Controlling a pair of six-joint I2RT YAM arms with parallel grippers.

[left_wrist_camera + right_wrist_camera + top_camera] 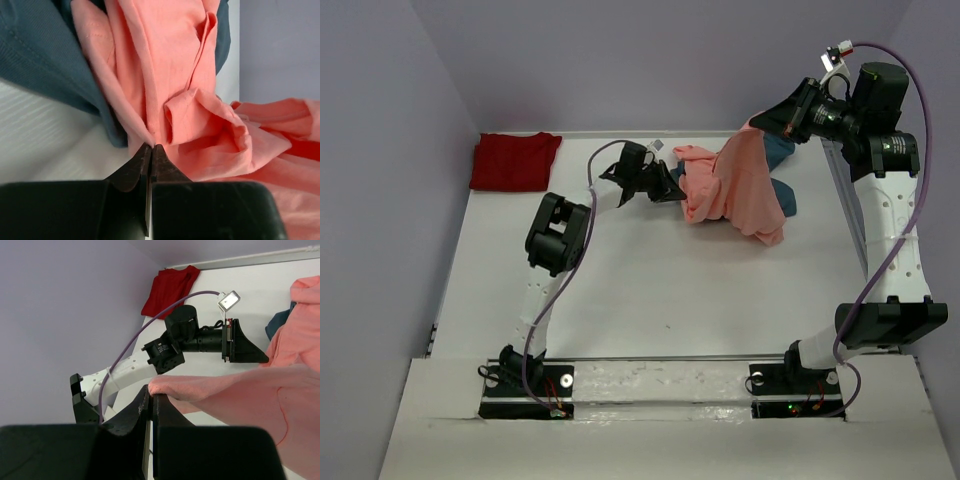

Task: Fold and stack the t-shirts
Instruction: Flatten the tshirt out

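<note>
- White table [620, 290], lilac walls [620, 60] on every side, both arms reaching out to the far right part of the surface.
- Off in the far left corner lies the dark red shirt [515, 160], flat and squared up, well apart from everything else.
- Over to the action: the salmon-pink shirt [735, 185] is up off the table at one end, draping down from the right gripper [757, 125] high near the far right corner.
- Right wrist view: that pincer [151, 399] is pressed together with a pink hem caught at the tips, and the cloth runs away to the right.
- Underneath, the teal-blue shirt [782, 150] peeks out behind and to the right of the pink one, crumpled on the table.
- Now the left gripper [672, 185], low at the pink shirt's left edge.
- Left wrist view: its fingers [151, 150] are together, and a fold of pink cloth comes down to a point right between the tips; it looks pinched.
- Teal cloth [40, 55] sits just beside that fold, on the left of the view, touching the pink.
</note>
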